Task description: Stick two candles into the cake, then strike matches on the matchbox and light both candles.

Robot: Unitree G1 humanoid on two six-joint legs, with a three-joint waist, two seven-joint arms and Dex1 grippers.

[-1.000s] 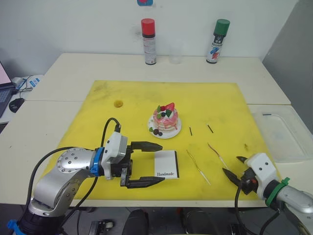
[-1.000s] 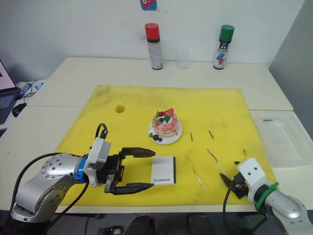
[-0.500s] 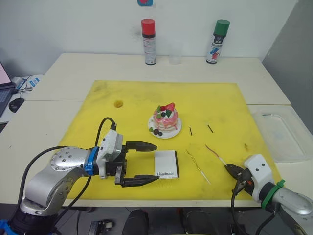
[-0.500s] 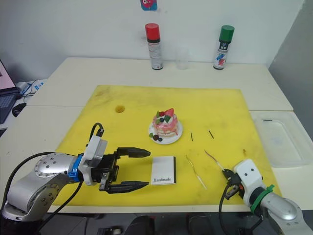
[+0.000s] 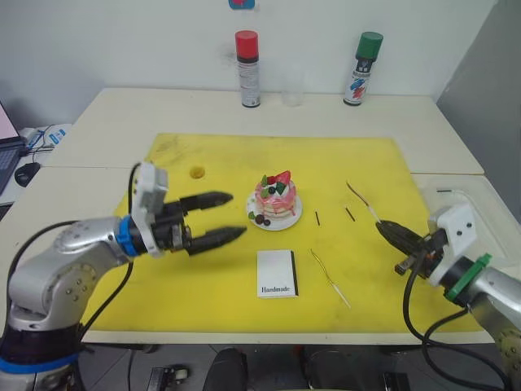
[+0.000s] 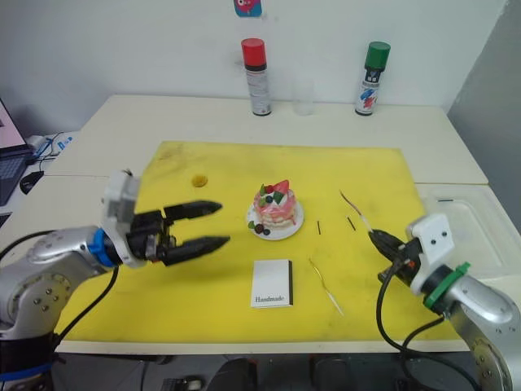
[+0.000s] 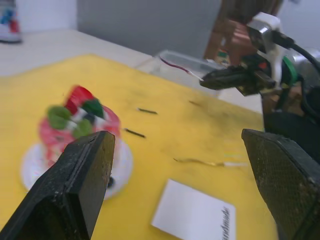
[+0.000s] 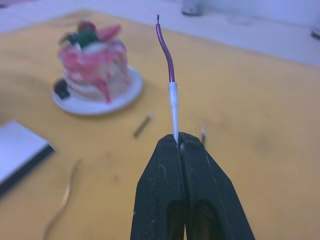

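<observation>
Now the right pincer (image 5: 383,227) is clamped on one candle (image 5: 359,199), holding it in the air to the right of the cake (image 5: 275,199). Meanwhile the left pincer (image 5: 236,217) hangs spread apart, empty, just left of the cake. On the yellow mat (image 5: 203,277) lie the second candle (image 5: 329,278), the matchbox (image 5: 277,273) and two matches (image 5: 350,214).

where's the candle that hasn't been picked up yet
In the left eye view, the loose candle lies flat on the yellow mat, just right of the matchbox and in front of the cake.
</observation>
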